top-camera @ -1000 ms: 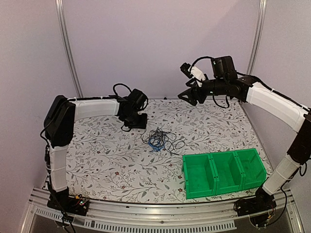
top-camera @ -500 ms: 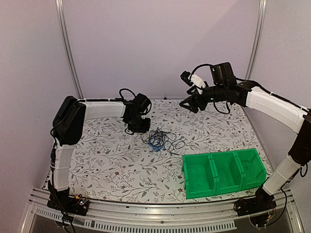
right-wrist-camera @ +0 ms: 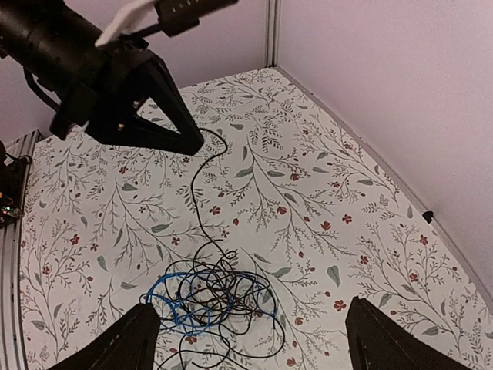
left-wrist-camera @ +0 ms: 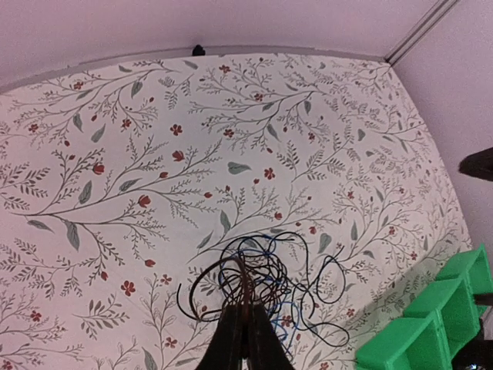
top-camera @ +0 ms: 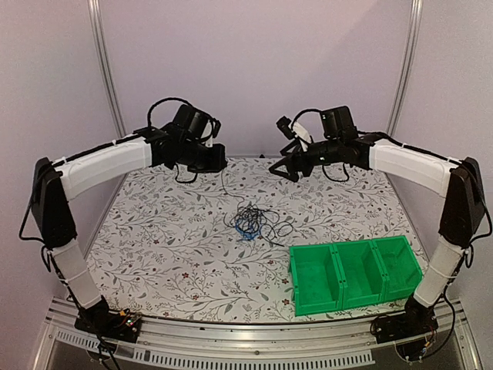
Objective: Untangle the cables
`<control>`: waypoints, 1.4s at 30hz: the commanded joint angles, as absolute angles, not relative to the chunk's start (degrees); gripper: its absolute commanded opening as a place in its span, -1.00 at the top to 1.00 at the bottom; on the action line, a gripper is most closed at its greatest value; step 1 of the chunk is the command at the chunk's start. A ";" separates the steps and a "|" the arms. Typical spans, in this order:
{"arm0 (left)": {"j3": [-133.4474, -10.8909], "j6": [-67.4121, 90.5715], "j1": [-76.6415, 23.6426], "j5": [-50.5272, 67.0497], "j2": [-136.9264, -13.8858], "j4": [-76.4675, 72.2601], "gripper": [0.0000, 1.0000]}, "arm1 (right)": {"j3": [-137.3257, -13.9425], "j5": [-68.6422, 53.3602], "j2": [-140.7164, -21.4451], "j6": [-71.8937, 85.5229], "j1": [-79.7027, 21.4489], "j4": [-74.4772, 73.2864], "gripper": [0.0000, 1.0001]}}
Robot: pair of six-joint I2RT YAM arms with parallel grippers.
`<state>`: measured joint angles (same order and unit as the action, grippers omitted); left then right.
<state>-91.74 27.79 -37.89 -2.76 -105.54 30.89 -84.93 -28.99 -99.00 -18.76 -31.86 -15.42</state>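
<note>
The surface (top-camera: 169,254) is a flat top printed with a vine and flower pattern, enclosed by pale walls at the back and sides.

The left arm (top-camera: 100,166) rises from its base at the near left corner and reaches over the far left part of the surface. The right arm (top-camera: 408,166) rises from the near right corner and reaches towards the far centre. The two wrists face each other, well apart, above the back of the surface.

A green bin (top-camera: 339,304) with three compartments in a row stands on the near right part of the surface.

The cables (top-camera: 254,221) lie in one loose tangle near the centre of the surface, beyond the bin's far left corner and outside every compartment. Most strands are black. One blue cable (top-camera: 245,229) is coiled in the left part of the tangle.

The left fingers (right-wrist-camera: 173,127) are pressed together, well above the surface, and pinch one black cable (right-wrist-camera: 196,200). In the right wrist view this strand hangs from the fingertips in a slack curve down into the tangle.

The right fingers (right-wrist-camera: 131,339) are spread wide with nothing between them. They hang well above the surface, and the tangle shows below them in the right wrist view.
</note>
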 commanded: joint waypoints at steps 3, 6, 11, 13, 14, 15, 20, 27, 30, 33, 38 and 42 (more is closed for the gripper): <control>-86.87 29.33 -38.79 1.69 -97.74 23.17 1.00 | -87.87 -32.98 -106.21 -15.42 -35.56 -9.70 -0.98; -87.28 29.88 -39.17 1.96 -96.35 22.81 1.00 | -87.88 -32.48 -108.30 -16.00 -37.96 -7.05 -0.98; -88.91 30.93 -39.76 2.51 -95.04 22.92 1.00 | -88.28 -30.57 -114.19 -15.81 -41.00 -2.34 -0.94; -90.41 31.01 -40.13 2.56 -94.76 23.54 1.00 | -89.41 -29.10 -116.91 -14.15 -41.69 -0.70 -0.82; -91.07 30.97 -40.35 2.51 -94.57 23.96 1.00 | -90.19 -28.82 -119.10 -13.29 -41.78 -0.55 -0.67; -91.71 30.89 -40.41 2.37 -94.45 24.48 1.00 | -91.16 -28.71 -120.93 -11.94 -41.83 0.57 -0.50; -94.87 30.57 -40.99 1.18 -92.65 27.42 1.00 | -96.48 -28.94 -128.81 -6.99 -42.30 0.43 0.72; -102.13 28.96 -41.52 -3.82 -88.40 29.96 1.00 | -98.61 -26.75 -133.24 -3.63 -42.62 -2.39 1.00; -108.13 27.07 -41.50 -6.07 -87.39 31.44 1.00 | -98.66 -26.30 -134.17 -3.00 -42.62 -3.37 0.96; -115.89 24.92 -41.50 -7.49 -87.74 33.09 1.00 | -98.95 -25.46 -135.09 -3.07 -42.62 -4.30 0.87; -118.56 21.40 -41.28 -11.56 -87.77 33.80 1.00 | -98.67 -26.83 -132.72 -3.02 -42.62 -4.99 1.00; -100.03 19.26 -41.24 -11.42 -83.84 26.58 0.47 | -99.34 -27.77 -126.30 -3.33 -42.54 -5.64 1.00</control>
<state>-116.20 22.87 -40.73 -9.85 -84.27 29.71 -97.91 -26.28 -133.53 -3.62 -42.37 -4.84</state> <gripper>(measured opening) 0.156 0.020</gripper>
